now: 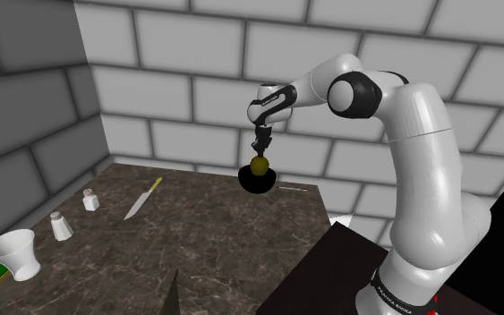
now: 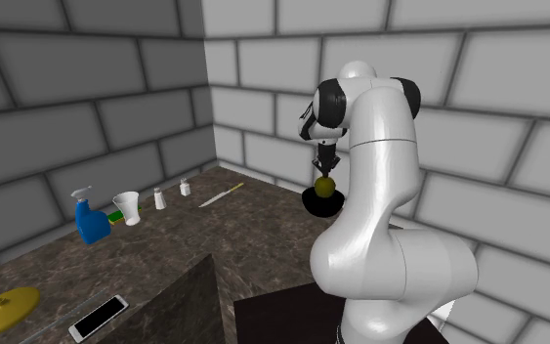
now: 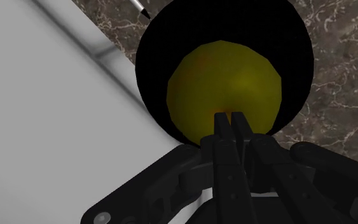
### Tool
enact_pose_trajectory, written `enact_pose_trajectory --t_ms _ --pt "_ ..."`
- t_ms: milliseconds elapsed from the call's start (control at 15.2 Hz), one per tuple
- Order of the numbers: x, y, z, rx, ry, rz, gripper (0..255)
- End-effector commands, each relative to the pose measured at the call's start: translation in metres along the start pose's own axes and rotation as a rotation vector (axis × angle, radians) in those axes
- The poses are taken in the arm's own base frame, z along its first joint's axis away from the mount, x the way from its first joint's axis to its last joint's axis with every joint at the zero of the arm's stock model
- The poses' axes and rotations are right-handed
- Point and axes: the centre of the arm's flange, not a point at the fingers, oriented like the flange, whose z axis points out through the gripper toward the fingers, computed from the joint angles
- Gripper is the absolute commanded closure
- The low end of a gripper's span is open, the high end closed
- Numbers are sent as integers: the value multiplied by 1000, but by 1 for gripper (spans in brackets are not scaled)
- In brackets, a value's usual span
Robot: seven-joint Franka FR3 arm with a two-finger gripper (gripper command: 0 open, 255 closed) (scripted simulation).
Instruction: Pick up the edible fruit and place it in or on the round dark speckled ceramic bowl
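The yellow fruit (image 3: 225, 83) sits in the mouth of the black bowl (image 3: 155, 57), on the marble counter (image 1: 223, 251) near the back wall. The gripper (image 3: 229, 119) is above it, fingers nearly together, pinching the fruit's top. A knife (image 1: 140, 201) lies well apart.

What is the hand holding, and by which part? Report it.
The yellow fruit, by its top. The hand has its fingers nearly together on the top of the yellow fruit, which sits in the mouth of the black bowl.
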Motion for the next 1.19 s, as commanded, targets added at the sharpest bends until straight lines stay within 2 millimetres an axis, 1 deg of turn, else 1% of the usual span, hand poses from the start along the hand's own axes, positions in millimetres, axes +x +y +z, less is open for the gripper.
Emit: enact_pose_trajectory --t_ms 0,198,264,594,792,858,1122 --pt "0 0 0 0 0 0 255" --pt "0 0 0 0 0 0 255" --pt "0 0 0 0 0 0 0" --pt "0 0 0 0 0 0 0" --pt "0 0 -39 0 0 0 0" --pt "0 0 -50 0 0 0 0" --pt "0 0 -50 0 0 0 0"
